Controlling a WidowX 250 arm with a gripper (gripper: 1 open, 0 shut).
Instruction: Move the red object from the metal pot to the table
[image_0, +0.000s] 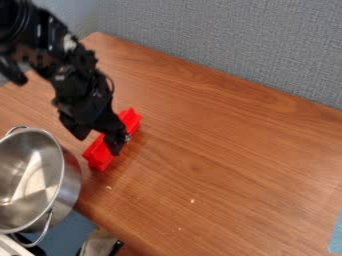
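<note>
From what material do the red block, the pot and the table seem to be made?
Red block: probably plastic or painted wood, judging by its uniform matte colour. Pot: polished metal, likely steel, with mirror-like reflections. Table: wood or wood-look laminate, showing brown grain lines.
</note>
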